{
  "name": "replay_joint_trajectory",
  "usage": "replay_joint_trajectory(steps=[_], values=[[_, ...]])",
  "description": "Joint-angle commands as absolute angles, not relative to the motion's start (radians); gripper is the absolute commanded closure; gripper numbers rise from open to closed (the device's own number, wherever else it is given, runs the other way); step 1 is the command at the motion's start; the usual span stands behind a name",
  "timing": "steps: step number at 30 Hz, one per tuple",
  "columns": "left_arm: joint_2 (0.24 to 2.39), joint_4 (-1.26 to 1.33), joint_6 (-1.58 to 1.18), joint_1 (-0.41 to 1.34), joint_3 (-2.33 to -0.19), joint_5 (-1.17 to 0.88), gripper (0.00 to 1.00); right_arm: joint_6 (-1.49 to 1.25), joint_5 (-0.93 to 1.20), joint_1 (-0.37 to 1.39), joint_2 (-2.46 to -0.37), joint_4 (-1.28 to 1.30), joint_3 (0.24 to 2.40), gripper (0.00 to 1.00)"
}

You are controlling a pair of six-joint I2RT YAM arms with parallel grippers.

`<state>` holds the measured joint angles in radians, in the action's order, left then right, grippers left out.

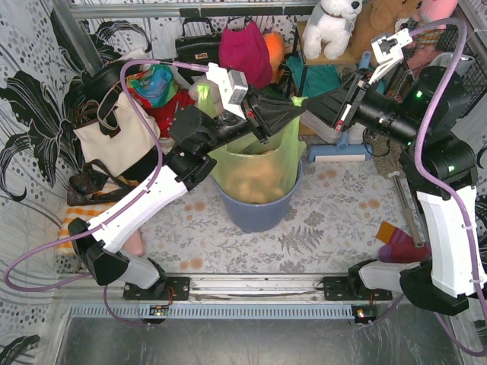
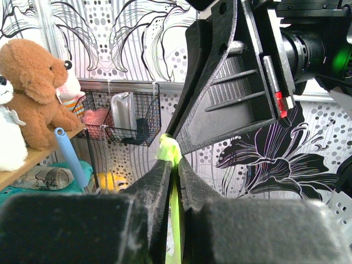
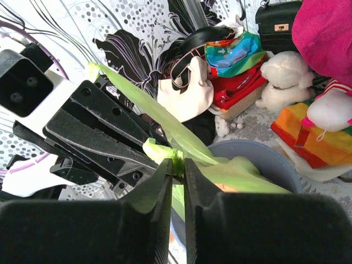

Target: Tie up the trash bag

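Note:
The trash bag (image 1: 255,171) is thin light-green plastic with brown paper showing through. It sits in a round blue-grey bin (image 1: 255,209) at the table's middle. My left gripper (image 1: 298,109) and right gripper (image 1: 310,103) meet tip to tip above the bag's right rim. The left gripper (image 2: 175,160) is shut on a bunched strip of the bag's top edge (image 2: 169,147). The right gripper (image 3: 177,164) is shut on a bunch of the same green plastic (image 3: 242,176), stretched up from the bin (image 3: 275,159). Each wrist view shows the other gripper's fingers (image 2: 231,93) (image 3: 104,137) close by.
A cream tote bag with black straps (image 1: 114,141) stands left of the bin. Bags and coloured cloth (image 1: 245,49) crowd the back. Plush toys (image 1: 332,23) sit on a shelf at back right, with a wire basket (image 2: 132,118) beside it. Coloured items (image 1: 396,243) lie front right.

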<state>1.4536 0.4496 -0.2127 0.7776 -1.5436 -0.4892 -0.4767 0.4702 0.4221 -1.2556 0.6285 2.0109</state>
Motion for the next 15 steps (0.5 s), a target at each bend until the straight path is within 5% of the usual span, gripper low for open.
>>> replay_joint_trajectory(steps=[1, 3, 15], values=[[1.448, 0.472, -0.214, 0.773, -1.585, -0.48, 0.84, -0.467, 0.476, 0.426, -1.26, 0.609, 2.049, 0.92], [1.447, 0.473, -0.214, 0.773, -1.584, -0.482, 0.84, -0.468, 0.476, 0.426, -1.265, 0.606, 2.056, 1.0], [1.456, 0.47, -0.212, 0.773, -1.594, -0.447, 0.57, -0.48, 0.491, 0.426, -1.264, 0.583, 2.063, 1.0]])
